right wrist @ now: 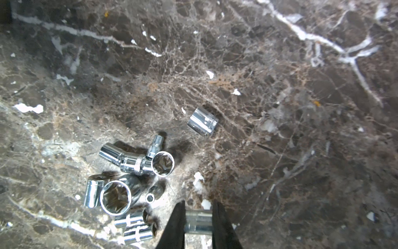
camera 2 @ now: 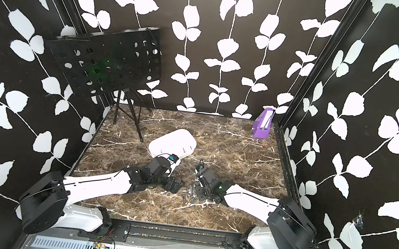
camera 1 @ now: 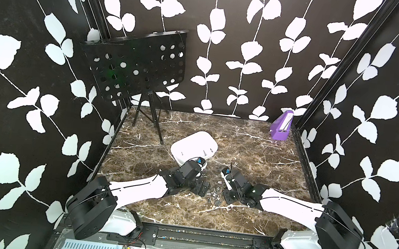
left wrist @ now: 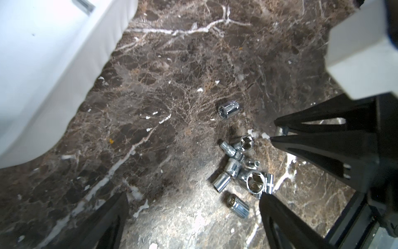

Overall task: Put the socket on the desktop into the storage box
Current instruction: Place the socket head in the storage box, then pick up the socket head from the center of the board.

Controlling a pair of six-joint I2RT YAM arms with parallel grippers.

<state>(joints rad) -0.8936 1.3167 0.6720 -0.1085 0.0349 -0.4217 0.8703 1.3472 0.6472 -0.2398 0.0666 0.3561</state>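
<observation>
Socket (right wrist: 198,223) pinched in right gripper (right wrist: 198,212), bottom centre of right wrist view. Left gripper (left wrist: 190,202) spread wide, empty, over desktop (left wrist: 172,86).

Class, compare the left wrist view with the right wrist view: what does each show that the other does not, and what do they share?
Only the left wrist view: the storage box with its white wall, the left gripper open wide, and the right gripper seen from outside. Only the right wrist view: the chrome barrel of the gripped socket filling the gap between the right gripper's fingers; the left wrist view catches just a glint of it. Both: the socket pile and a lone socket lying apart from it on the desktop.
</observation>
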